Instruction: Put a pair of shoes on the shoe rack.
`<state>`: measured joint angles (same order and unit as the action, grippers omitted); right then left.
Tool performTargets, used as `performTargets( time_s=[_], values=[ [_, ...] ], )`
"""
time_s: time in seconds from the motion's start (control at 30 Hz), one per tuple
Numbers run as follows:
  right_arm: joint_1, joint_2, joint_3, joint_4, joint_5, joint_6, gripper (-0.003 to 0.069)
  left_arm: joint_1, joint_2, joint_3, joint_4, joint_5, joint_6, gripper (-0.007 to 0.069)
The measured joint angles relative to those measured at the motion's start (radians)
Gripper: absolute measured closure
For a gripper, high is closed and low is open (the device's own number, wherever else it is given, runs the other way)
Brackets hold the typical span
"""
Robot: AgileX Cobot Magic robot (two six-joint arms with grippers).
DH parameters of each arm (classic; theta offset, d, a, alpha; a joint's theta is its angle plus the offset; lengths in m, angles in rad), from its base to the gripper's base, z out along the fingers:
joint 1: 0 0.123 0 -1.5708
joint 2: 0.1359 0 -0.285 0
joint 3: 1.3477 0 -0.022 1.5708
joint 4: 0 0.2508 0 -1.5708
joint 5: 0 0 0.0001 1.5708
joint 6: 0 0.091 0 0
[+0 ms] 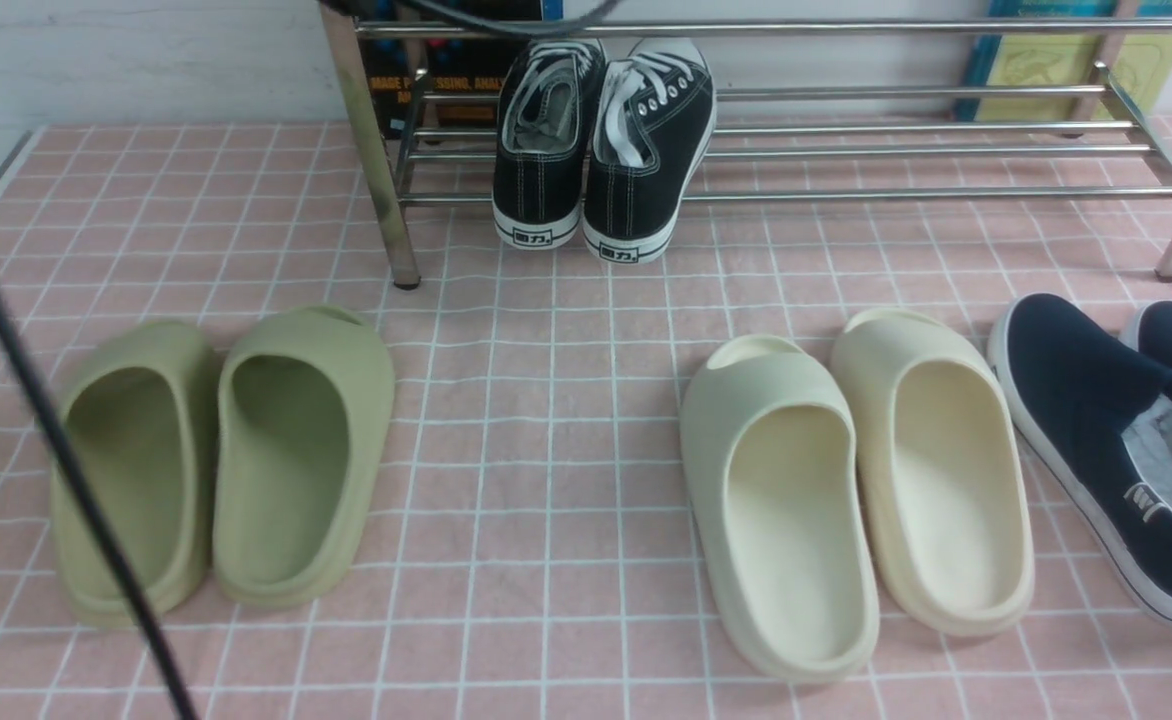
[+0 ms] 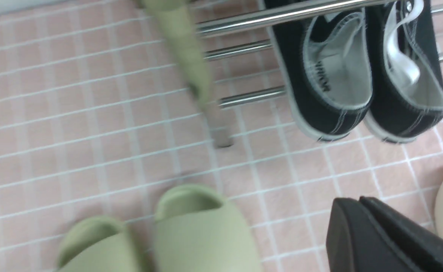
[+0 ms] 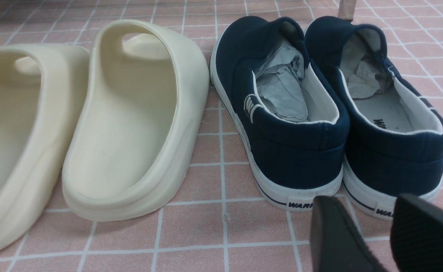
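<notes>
**Sneakers sitting on rack, both grippers empty**

Sneakers [image 1: 601, 140], the black canvas pair w/ white laces, are resting on the shoe rack [image 1: 946, 150] near its left end, just right of the left front post. Toes are pointing toward the back, heels are overhanging the front bar, white soles hanging above the pink tiled floor [image 1: 546, 420]. The two shoes are touching side by side; the right one is tilting a bit toward its mate.

I'm seeing the left gripper [image 2: 361, 211] in its wrist cam: black fingers pressed together, clenched on nothing, hovering over the floor between the green slides [image 2: 191, 230] and the sneakers. Blurry pic, tho.

Right gripper [image 3: 369, 230] is hanging w/ fingers apart, released, nothing betw them, just behind the heels of the navy slip-ons [image 3: 335, 109]. Those are sitting at the floor's right edge, cream slides [image 3: 130, 121] just beside them. Green slides are lying toward the front left.
</notes>
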<state>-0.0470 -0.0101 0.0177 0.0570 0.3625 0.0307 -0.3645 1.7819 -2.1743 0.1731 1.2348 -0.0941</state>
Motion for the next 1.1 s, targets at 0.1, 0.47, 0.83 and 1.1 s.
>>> performTargets(
  time_s=[0.1,0.47,0.83,1.1],
  values=[
    [0.000,0.000,0.000,0.000,0.000,0.000,0.0419,0.000,-0.080,0.005,0.034,0.000,0.002,0.0585],
    [0.000,0.000,0.000,0.000,0.000,0.000,0.0419,0.000,-0.667,0.526,0.032,-0.002,-0.027,0.0580],
    [0.000,0.000,0.000,0.000,0.000,-0.003,0.0419,0.000,-1.105,1.115,0.016,-0.241,-0.122,0.0580],
    [0.000,0.000,0.000,0.000,0.000,-0.004,0.0419,0.000,-1.233,1.185,0.044,-0.229,-0.123,0.0618]
  ],
)
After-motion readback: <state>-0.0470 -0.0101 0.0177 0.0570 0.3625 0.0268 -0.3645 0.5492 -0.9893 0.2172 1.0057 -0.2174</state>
